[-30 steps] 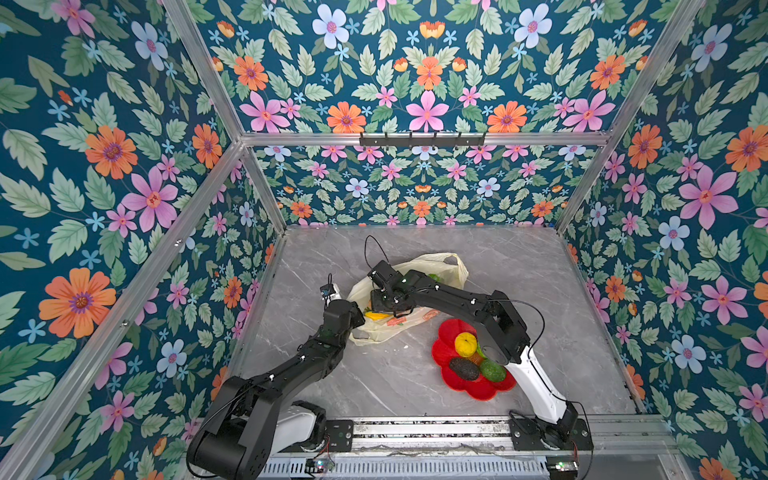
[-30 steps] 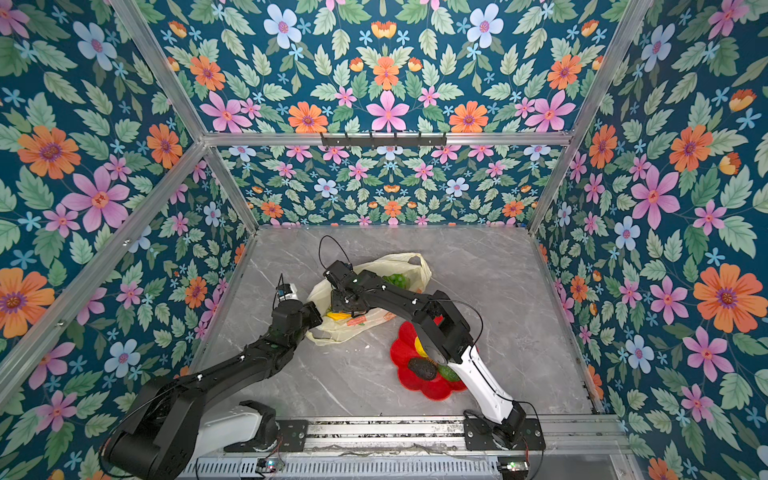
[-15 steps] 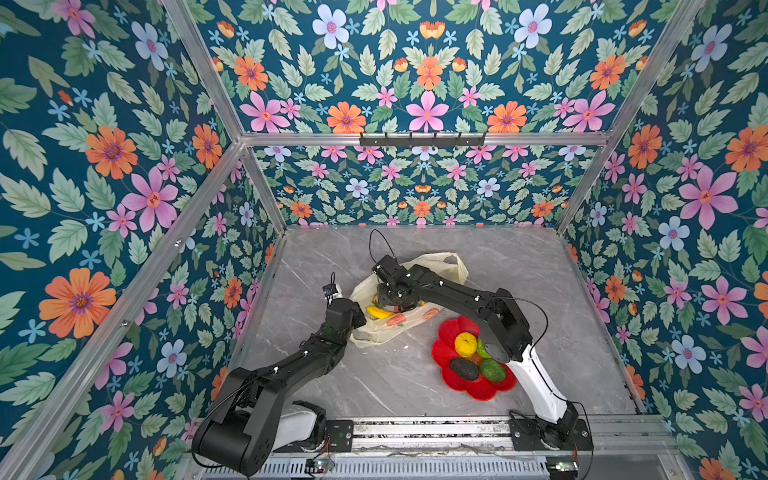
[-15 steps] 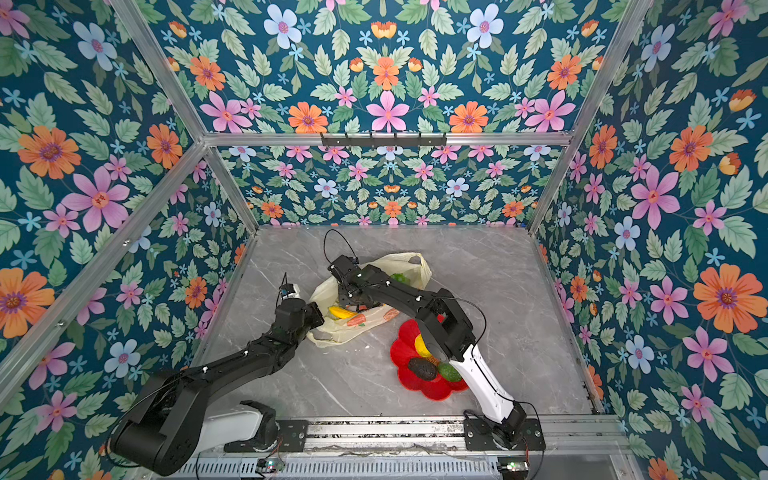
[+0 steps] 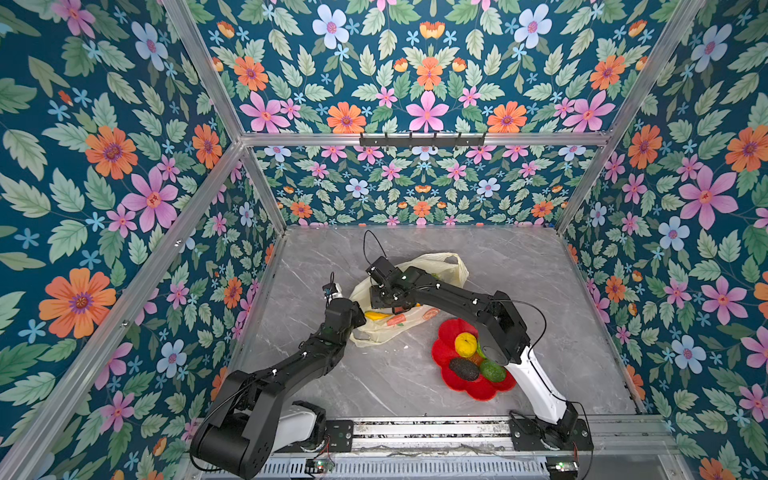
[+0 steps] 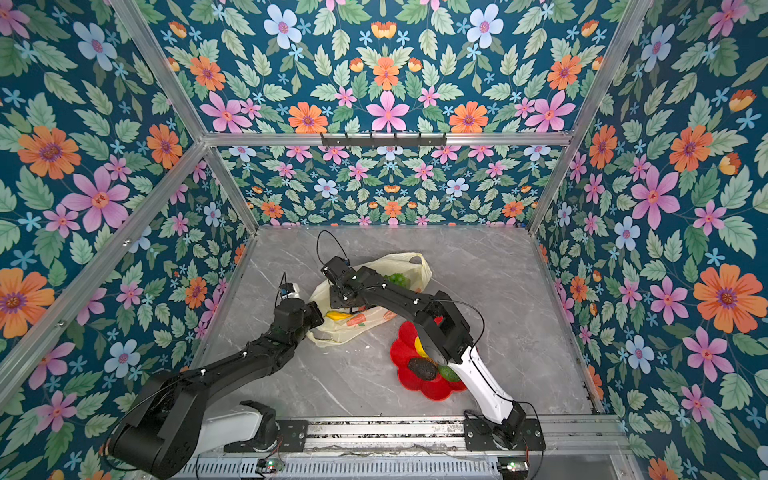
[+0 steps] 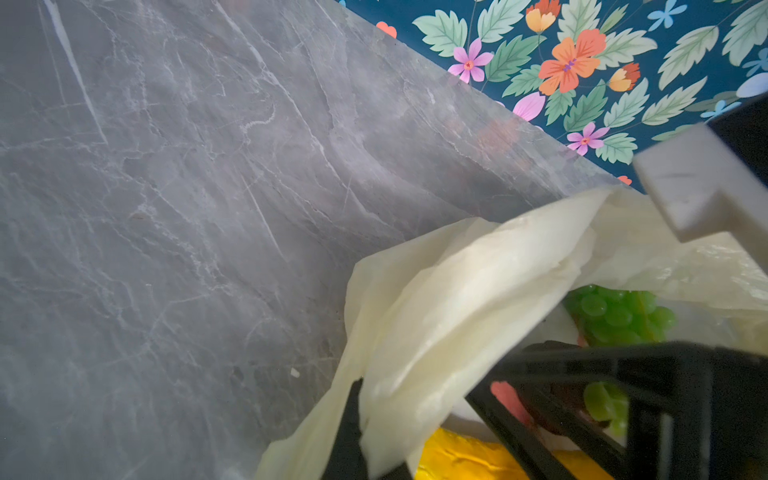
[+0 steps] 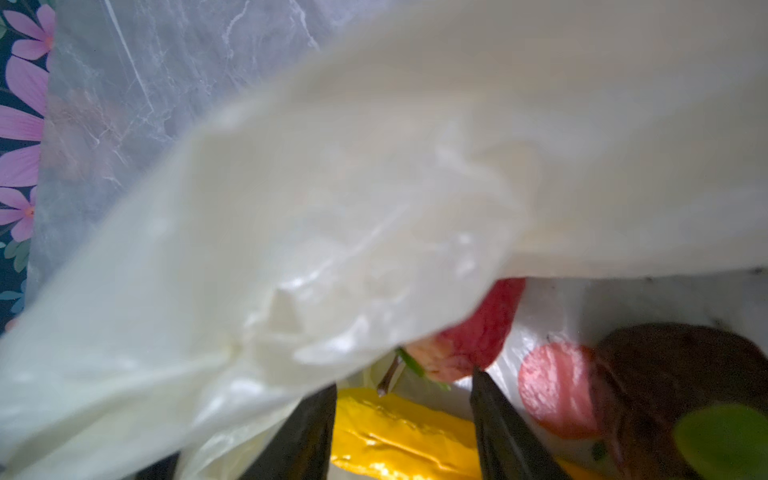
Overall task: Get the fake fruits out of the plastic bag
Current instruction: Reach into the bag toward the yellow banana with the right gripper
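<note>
The pale-yellow plastic bag lies mid-table. My left gripper is shut on the bag's edge, holding the mouth up. My right gripper is inside the bag, open, with a finger on each side of the yellow banana. Also in the bag are green grapes, a red fruit and a dark brown fruit. Bag film hides the rest.
A red flower-shaped plate sits right of the bag. It holds a lemon, a dark avocado and a green fruit, partly under my right arm. Floral walls enclose the grey marble table.
My right gripper is still in the bag, and its jaws have narrowed around the banana. The left gripper keeps its hold on the bag edge.
</note>
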`<act>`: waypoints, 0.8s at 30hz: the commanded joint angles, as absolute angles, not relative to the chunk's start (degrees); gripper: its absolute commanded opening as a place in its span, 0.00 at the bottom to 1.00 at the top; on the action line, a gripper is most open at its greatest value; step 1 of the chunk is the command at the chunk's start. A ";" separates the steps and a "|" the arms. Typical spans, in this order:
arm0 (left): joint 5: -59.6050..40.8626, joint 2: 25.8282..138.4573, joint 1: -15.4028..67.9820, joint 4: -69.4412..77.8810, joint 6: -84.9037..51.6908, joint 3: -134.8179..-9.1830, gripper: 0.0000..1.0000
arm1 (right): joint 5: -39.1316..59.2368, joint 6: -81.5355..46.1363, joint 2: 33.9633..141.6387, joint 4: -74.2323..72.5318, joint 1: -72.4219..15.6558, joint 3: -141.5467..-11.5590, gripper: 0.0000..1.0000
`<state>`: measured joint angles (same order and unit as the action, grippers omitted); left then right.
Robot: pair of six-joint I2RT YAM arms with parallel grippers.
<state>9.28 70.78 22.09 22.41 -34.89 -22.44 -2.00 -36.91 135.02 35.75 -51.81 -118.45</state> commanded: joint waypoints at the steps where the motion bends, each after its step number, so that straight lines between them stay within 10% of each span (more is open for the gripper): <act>1: 9.73 70.58 22.02 22.49 -34.12 -22.72 0.00 | -5.90 -38.30 134.45 37.65 -52.79 -118.89 0.47; 24: 9.92 69.70 22.05 21.80 -33.67 -22.81 0.00 | -9.32 -39.26 141.07 43.96 -55.34 -127.26 0.27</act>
